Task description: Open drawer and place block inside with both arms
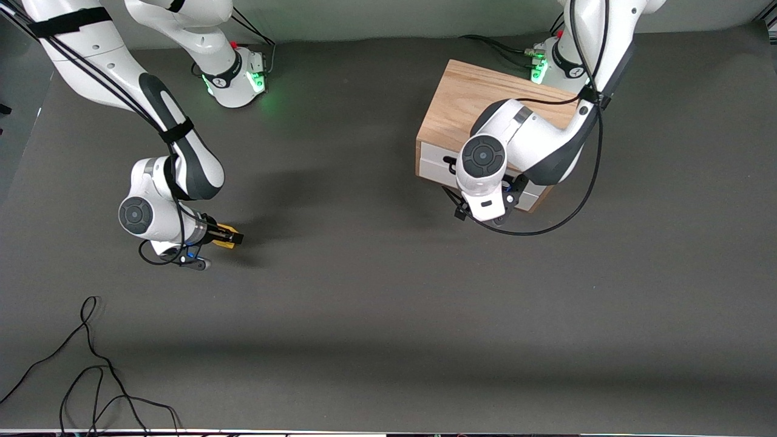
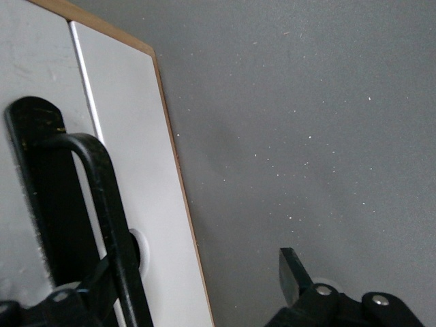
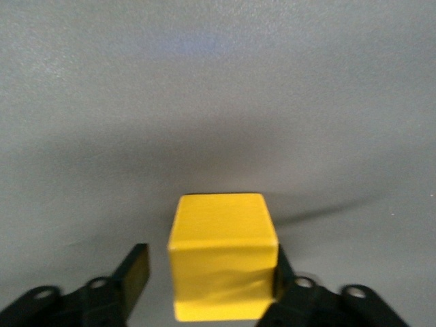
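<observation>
Right gripper [image 3: 208, 272], jaws apart around the block [image 3: 221, 262] with a gap on one side, could nudge it askew closing; left gripper [image 2: 170, 286], open around the drawer [image 2: 129, 136] handle [image 2: 102, 204], could slip off pulling.

Even, diffuse overhead lighting; soft shadows on the desk [image 1: 376, 303]; green glow at both arm bases; wrist views slightly soft up close.

High front camera; wrist cameras close to table [image 1: 388, 303].
</observation>
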Controlling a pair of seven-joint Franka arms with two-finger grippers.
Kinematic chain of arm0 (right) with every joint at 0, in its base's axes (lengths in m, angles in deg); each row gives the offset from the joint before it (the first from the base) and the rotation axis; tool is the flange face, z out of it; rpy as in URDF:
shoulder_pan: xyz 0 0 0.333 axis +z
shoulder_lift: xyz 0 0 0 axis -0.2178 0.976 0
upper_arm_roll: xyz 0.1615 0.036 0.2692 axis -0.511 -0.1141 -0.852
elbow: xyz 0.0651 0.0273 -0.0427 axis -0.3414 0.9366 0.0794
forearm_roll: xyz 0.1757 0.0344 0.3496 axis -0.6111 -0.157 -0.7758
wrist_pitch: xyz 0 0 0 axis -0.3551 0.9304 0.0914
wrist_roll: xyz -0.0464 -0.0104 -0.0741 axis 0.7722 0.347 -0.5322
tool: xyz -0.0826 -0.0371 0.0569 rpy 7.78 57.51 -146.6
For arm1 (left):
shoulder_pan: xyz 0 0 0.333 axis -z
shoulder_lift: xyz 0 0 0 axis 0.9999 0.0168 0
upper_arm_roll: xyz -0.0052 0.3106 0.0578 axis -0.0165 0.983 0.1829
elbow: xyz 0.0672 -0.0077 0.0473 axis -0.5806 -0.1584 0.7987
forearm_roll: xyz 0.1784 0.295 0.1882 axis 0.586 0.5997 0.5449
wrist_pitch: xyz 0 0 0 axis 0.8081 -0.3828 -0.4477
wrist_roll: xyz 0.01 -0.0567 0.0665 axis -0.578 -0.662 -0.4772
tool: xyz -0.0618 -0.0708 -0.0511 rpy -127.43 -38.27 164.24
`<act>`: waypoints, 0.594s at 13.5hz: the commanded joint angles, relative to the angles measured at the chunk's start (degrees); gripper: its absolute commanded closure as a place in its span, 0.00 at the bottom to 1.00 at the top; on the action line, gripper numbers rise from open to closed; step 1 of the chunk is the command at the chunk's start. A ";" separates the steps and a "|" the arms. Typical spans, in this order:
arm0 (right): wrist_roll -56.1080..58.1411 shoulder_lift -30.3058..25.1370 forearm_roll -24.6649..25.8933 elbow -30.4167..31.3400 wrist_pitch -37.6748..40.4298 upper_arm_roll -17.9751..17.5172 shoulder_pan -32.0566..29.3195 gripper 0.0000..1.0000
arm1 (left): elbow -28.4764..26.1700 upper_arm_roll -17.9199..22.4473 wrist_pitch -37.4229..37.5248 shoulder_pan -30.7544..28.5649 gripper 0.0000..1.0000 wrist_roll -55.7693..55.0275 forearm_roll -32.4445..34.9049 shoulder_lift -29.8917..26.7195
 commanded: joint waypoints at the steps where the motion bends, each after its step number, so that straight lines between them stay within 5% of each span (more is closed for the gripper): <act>1: -0.39 0.07 -0.02 -0.32 -0.81 0.31 0.40 1.00 | 0.66 0.09 -1.58 0.19 0.00 -1.55 1.55 0.39; 8: 0.04 -10.11 -0.02 -2.42 5.94 0.05 1.72 1.00 | 6.72 0.09 -1.58 0.28 0.00 -1.98 2.08 4.07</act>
